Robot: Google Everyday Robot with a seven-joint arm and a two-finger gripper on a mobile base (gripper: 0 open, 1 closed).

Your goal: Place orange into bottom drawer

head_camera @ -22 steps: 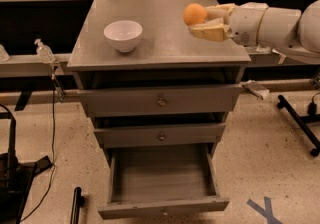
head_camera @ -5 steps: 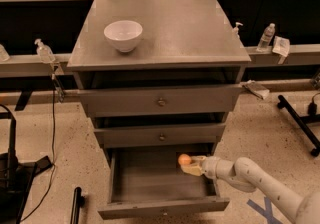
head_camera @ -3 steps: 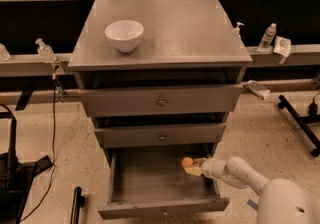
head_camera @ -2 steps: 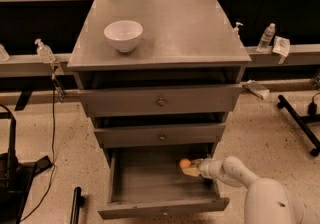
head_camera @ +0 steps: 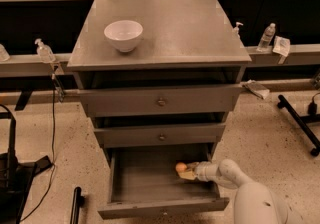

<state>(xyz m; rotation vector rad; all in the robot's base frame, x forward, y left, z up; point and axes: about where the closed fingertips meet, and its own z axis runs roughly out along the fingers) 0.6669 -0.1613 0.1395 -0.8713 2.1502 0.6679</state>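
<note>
The bottom drawer (head_camera: 150, 188) of the grey cabinet is pulled out, a deep grey tray. The orange (head_camera: 181, 167) sits low inside it, at the right side near the drawer's floor. My gripper (head_camera: 187, 172) reaches in from the lower right on a white arm (head_camera: 235, 183), its tan fingers right against the orange. I cannot see whether the orange rests on the drawer floor or hangs just above it.
A white bowl (head_camera: 123, 34) stands on the cabinet top (head_camera: 190, 28). The two upper drawers (head_camera: 160, 100) are shut. Bottles (head_camera: 266, 37) stand on the side rails. Black equipment (head_camera: 15, 168) and a cable lie on the floor at left, a black stand leg (head_camera: 300, 123) at right.
The gripper carried the orange from above the cabinet top down into the open bottom drawer. Over the last second it sank lower and a little left inside the drawer.
</note>
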